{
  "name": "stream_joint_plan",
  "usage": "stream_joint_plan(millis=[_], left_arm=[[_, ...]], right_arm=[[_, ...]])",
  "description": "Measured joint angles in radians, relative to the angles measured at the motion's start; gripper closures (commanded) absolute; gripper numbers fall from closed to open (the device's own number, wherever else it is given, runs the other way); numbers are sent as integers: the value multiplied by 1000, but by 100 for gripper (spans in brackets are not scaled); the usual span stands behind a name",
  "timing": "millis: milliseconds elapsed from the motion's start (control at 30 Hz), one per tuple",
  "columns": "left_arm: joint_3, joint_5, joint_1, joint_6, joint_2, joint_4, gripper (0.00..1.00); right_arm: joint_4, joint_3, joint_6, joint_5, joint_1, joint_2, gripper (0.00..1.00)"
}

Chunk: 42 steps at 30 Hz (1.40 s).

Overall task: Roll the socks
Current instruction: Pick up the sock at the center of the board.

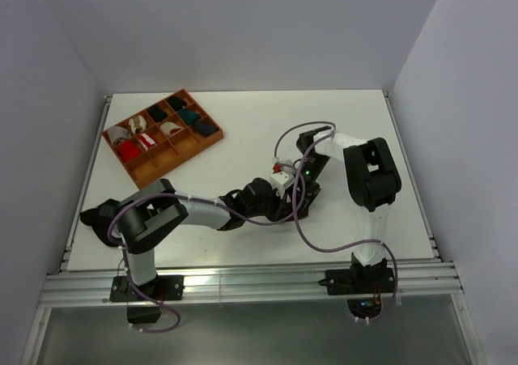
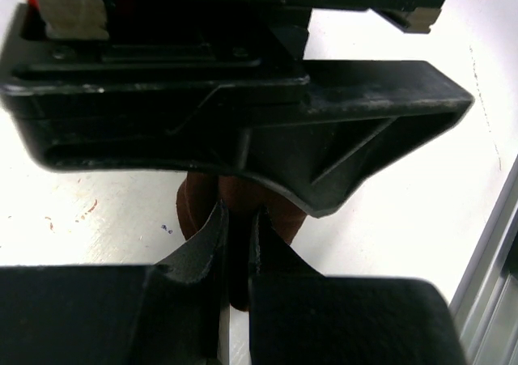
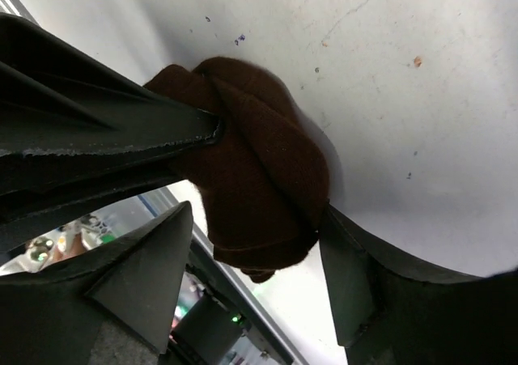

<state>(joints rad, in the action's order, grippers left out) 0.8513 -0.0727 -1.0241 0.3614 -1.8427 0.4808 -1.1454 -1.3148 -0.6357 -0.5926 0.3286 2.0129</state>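
At lower centre of the left wrist view, left gripper (image 2: 239, 223) is pinched nearly together on a fold of the socks (image 2: 279, 213). Right gripper (image 3: 257, 213) stands wide, jaws straddling the same dark brown bundle. Its lower-right finger (image 3: 352, 276) touches the fabric; the other looks just clear. Bundle sits on the table (image 3: 388, 98); in the top view it's mid-frame, hidden under both wrists. Pale cuff not visible. Judgement: roll partly formed, not locked. To do it well, left holds its pinch as anchor. Right closes square across the bundle's middle before any turning, low to the table so layers don't spring loose. Wooden tray (image 1: 174, 169) sits upper left, well apart.
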Motion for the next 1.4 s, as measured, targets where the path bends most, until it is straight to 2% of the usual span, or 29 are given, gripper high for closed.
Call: stream_joint_plan(millis=[233, 267, 300, 333, 367, 433, 500, 533, 567, 600, 633, 800, 1000, 1233, 1400], left_arm=[[0, 2, 0, 0, 0, 1, 100], [0, 2, 0, 0, 0, 1, 100], [0, 2, 0, 0, 0, 2, 100], [0, 3, 0, 0, 0, 3, 100], [0, 5, 0, 0, 0, 3, 100], [0, 7, 0, 1, 0, 2, 100], [3, 14, 0, 13, 1, -5, 93], [5, 19, 0, 25, 3, -13, 81], [8, 24, 0, 35, 7, -25, 76], [10, 36, 0, 58, 13, -40, 72], [9, 46, 1, 85, 21, -55, 63], [-32, 106, 19, 259, 100, -143, 54], [-79, 213, 49, 534, 195, -253, 54], [-302, 286, 49, 922, 282, -145, 47], [-304, 365, -17, 1085, 257, -29, 42]], right_arm=[[-4, -3, 33, 0, 0, 21, 45], [-3, -4, 39, 0, 0, 25, 51], [-3, -4, 42, 0, 0, 28, 65], [0, -4, 47, -2, 0, 34, 71], [-2, -3, 50, -5, 0, 40, 84], [-6, -3, 62, -9, -2, 43, 92], [-4, -1, 71, -10, -3, 43, 95], [0, 3, 80, -10, -3, 42, 98], [5, 8, 88, -13, -4, 38, 100], [16, 17, 98, -16, -4, 31, 100], [28, 27, 106, -21, -3, 24, 100], [64, 52, 147, -47, -1, 10, 100], [95, 71, 207, -45, -1, -7, 100], [135, 81, 274, -52, -1, -20, 100], [165, 81, 317, -67, -1, -21, 100]])
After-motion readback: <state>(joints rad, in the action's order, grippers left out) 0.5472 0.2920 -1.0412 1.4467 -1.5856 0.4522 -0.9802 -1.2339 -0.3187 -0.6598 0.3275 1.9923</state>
